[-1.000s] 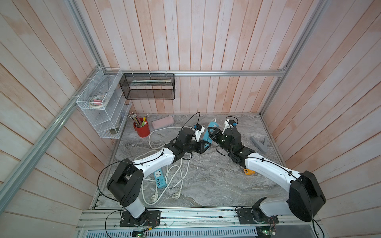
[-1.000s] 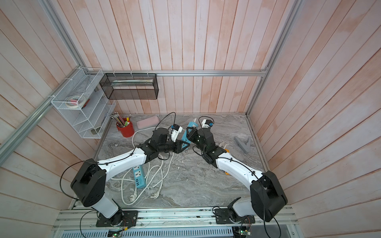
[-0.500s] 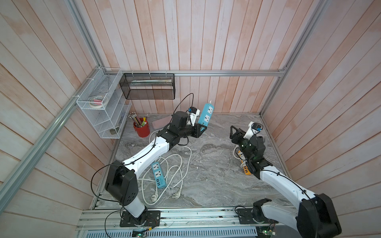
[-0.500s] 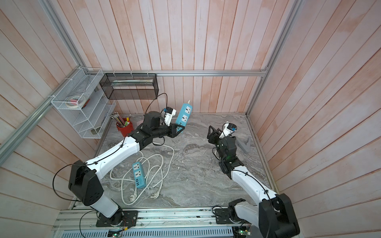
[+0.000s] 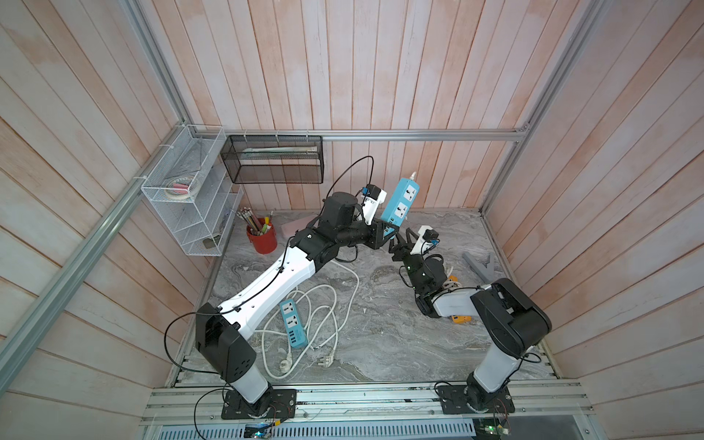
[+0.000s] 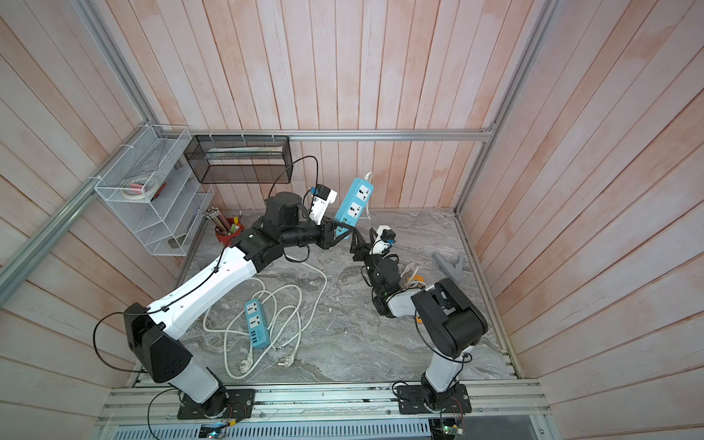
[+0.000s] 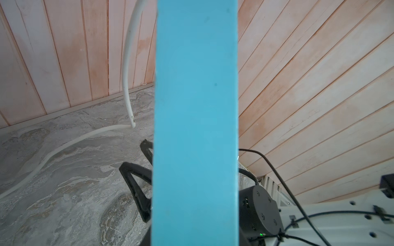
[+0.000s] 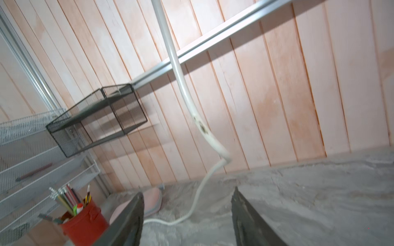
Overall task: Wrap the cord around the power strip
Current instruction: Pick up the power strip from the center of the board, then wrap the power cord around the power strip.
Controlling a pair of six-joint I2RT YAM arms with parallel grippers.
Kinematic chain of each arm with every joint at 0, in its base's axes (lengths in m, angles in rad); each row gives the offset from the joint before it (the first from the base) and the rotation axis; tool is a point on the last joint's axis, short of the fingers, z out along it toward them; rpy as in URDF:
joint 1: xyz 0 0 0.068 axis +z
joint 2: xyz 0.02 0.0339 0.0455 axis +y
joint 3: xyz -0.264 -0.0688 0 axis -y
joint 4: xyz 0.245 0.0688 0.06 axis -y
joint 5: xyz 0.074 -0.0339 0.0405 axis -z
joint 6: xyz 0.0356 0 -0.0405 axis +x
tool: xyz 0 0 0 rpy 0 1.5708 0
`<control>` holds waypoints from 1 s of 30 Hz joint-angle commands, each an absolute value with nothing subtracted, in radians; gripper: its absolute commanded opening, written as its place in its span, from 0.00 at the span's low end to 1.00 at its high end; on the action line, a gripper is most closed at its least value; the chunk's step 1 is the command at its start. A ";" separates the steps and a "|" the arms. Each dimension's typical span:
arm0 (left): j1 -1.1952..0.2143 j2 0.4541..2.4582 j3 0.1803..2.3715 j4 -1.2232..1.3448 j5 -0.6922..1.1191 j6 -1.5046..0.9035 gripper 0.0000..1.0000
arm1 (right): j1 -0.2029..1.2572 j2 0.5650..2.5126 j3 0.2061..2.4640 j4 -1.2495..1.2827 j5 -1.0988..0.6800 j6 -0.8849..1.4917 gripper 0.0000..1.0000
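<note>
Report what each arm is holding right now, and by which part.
The left jaws are shut on the raised blue power strip, gripping its lower end, opposite where the cord exits. The right jaws stand open, holding nothing.

Bright even light, soft shadows, right wrist view blurred

Pale pink plank walls close in a grey marbled floor, with a black mesh basket on the far wall and a white wire shelf (several tiers) on the left wall.
</note>
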State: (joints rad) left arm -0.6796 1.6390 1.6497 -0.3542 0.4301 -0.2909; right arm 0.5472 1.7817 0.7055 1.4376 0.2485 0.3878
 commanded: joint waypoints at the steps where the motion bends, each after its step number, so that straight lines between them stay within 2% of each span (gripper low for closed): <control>1: -0.686 1.594 1.683 -0.343 0.435 -0.271 0.00 | 0.560 1.845 0.788 1.601 0.342 0.385 0.65; 7: -0.687 1.565 1.673 -0.335 0.437 -0.277 0.00 | 0.545 1.955 0.948 1.515 0.487 0.368 0.63; 14: -0.679 1.533 1.645 -0.314 0.408 -0.280 0.00 | 0.539 2.015 1.028 1.417 0.540 0.363 0.52; 22: -0.669 1.512 1.622 -0.286 0.442 -0.309 0.00 | 0.523 2.048 1.089 1.312 0.586 0.408 0.53; 24: -0.665 1.497 1.606 -0.284 0.432 -0.307 0.00 | 0.508 2.065 1.119 1.272 0.569 0.402 0.46; 26: -0.648 1.486 1.587 -0.273 0.431 -0.310 0.00 | 0.505 2.071 1.125 1.254 0.541 0.352 0.30; 30: -0.575 1.473 1.530 -0.207 0.481 -0.350 0.00 | 0.519 2.034 1.061 1.236 0.481 0.204 0.07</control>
State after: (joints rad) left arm -0.6243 1.5158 1.5570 -0.3248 0.4431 -0.3286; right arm 0.5079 2.0514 1.0958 1.2831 0.5236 0.3222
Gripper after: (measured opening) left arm 0.327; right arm 0.089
